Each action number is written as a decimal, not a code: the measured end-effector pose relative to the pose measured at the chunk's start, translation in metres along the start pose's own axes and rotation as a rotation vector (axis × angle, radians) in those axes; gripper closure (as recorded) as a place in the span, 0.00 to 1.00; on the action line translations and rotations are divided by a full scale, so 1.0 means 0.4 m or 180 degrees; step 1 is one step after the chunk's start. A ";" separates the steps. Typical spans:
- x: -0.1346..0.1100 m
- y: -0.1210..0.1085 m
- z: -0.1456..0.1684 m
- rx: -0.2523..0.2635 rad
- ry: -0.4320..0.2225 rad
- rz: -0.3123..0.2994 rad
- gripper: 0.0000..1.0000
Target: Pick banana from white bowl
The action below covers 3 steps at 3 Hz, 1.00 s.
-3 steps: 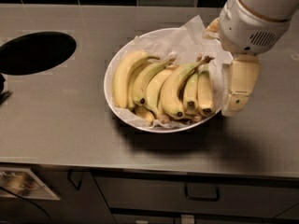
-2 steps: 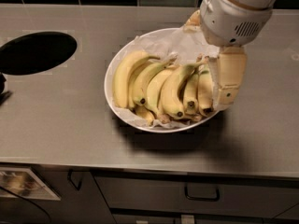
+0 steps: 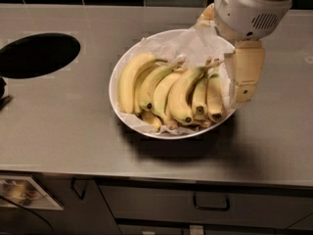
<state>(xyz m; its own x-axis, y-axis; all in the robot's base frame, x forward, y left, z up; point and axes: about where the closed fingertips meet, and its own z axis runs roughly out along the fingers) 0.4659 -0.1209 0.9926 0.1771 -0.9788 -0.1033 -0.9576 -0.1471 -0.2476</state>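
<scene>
The white bowl (image 3: 128, 58), lined with crinkled white paper, stands on the steel counter and holds several bananas side by side. The banana (image 3: 182, 96) is the long curved one right of the middle, with a greenish stem pointing up right and a black dot at its lower tip. Two shorter bananas lie to its right, broader ones to its left. My gripper (image 3: 243, 88) hangs from the white wrist over the bowl's right rim, just right of the shorter bananas. It holds nothing that I can see.
A dark round hole (image 3: 38, 55) is cut into the counter at the left. A black object (image 3: 3, 96) sits at the far left edge. Dark tiles run along the back. Drawer fronts with a handle (image 3: 211, 203) lie below the counter's front edge.
The arm and gripper have shifted a little to the left, closer over the bowl's right rim. The bananas and bowl have not moved.
</scene>
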 end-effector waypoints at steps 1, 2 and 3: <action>0.036 -0.052 -0.021 0.0015 0.0051 -0.0174 0.00; 0.054 -0.108 -0.018 0.0031 -0.0139 -0.0482 0.00; 0.021 -0.113 0.012 -0.0046 -0.0533 -0.0949 0.00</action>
<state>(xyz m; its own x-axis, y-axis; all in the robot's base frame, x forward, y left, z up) 0.5118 -0.1218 0.9983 0.4835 -0.8555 -0.1854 -0.8610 -0.4266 -0.2771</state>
